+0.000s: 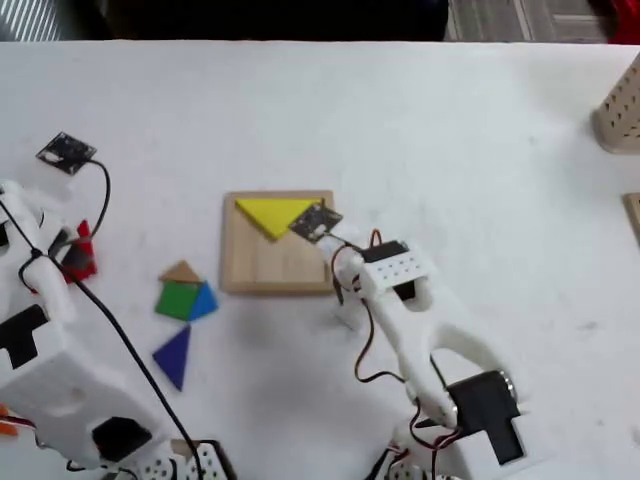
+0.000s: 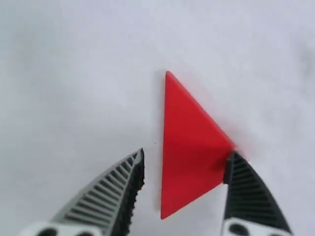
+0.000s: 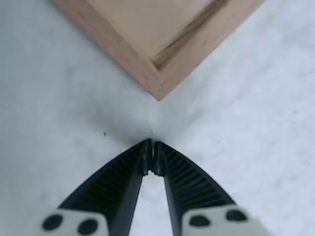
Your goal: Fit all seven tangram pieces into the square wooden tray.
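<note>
Though the right gripper is pressed together, the left gripper's spread jaws flank the red triangle (long edge lengthwise).

Looks like a robotics lab: white table, exposed wiring, bare circuit board.

A: Where's the tray?
B: Mid-table, a triangle in it at the far wall; right gripper just off its near right corner
A: The rest?
B: Three pieces touching left of it, a lone piece before them, a red piece far left between the left gripper's fingers, and an orange one at the near left edge
</note>
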You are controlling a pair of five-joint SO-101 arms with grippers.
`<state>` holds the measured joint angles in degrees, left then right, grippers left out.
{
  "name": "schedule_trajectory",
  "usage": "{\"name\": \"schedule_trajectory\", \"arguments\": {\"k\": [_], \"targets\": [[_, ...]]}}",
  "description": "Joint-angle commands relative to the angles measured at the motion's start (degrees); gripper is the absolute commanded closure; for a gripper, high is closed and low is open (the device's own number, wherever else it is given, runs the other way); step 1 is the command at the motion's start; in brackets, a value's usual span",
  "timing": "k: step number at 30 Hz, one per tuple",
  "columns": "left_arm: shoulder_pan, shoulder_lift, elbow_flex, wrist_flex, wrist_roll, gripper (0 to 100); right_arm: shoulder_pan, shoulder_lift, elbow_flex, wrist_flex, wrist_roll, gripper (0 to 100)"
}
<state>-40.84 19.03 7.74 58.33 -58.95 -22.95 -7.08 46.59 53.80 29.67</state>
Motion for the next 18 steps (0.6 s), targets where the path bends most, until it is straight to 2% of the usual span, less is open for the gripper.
{"name": "schedule_trajectory", "arguments": {"k": [1,6,9,12,18], "targets": [[-0.4,-0.9,0.4,-3.5,0.8,73,-0.7,-2.0,0.0,0.3,0.8,98.1],[-0.3,2.0,-0.3,-3.5,0.6,71,-0.7,-1.9,0.0,0.3,0.8,98.1],[0.2,2.2,-0.4,-1.4,3.4,71,-0.7,-1.9,0.0,0.3,0.8,98.1],[0.6,-0.2,-0.4,0.1,10.8,71,-1.7,-1.9,0.0,0.3,0.8,98.1],[1.6,-3.4,-0.3,-1.4,27.3,82,-2.2,-1.9,0.1,0.3,0.8,98.1]]}}
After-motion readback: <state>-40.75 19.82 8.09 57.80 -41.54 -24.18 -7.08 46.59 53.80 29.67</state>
